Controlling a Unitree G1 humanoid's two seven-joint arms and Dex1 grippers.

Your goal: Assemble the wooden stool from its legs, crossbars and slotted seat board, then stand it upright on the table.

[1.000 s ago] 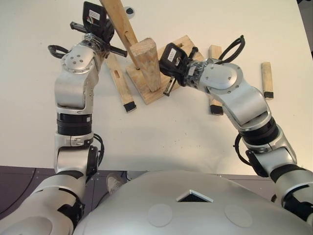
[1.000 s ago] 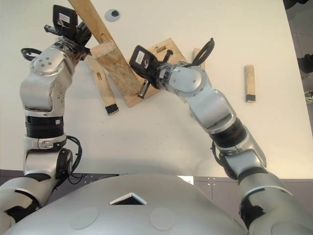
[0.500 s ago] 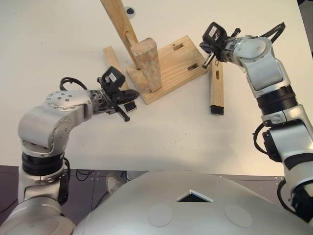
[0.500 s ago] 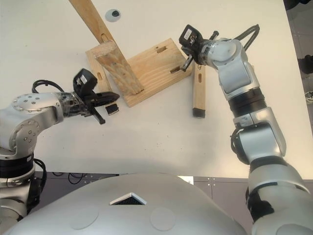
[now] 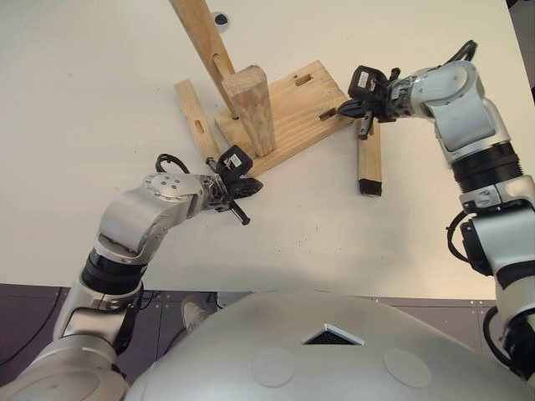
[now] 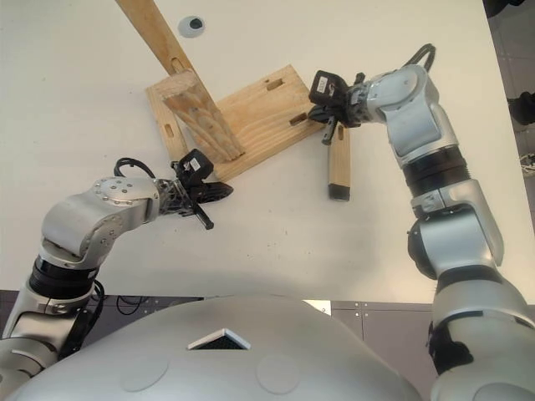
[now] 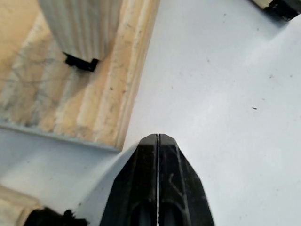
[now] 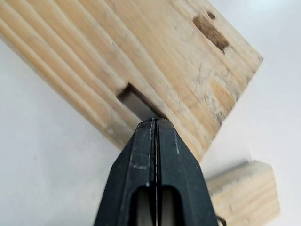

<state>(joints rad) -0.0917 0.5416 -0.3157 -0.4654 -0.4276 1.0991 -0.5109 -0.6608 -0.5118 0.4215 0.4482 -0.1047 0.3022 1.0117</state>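
The slotted seat board [image 5: 297,104] lies flat on the white table. Two legs stand in its slots: a tall slanted leg [image 5: 201,38] and a thicker leg [image 5: 253,104]. A loose slotted leg [image 5: 192,113] lies along the board's left side. Another loose leg [image 5: 369,159] with a black tip lies right of the board. My left gripper [image 5: 256,185] is shut and empty, low over the table at the board's near corner [image 7: 113,127]. My right gripper [image 5: 345,108] is shut and empty, its tip [image 8: 154,120] at a slot [image 8: 134,101] near the board's right corner.
A small white round disc [image 6: 193,25] with a black spot lies at the far side of the table. The table's front edge [image 5: 334,288] runs close to me. Bare white tabletop [image 5: 75,109] spreads left of the board and in front of it.
My left gripper dropped from the tall leg to the table, then moved in to the board's near corner. My right gripper went from the board's middle to its right corner slot.
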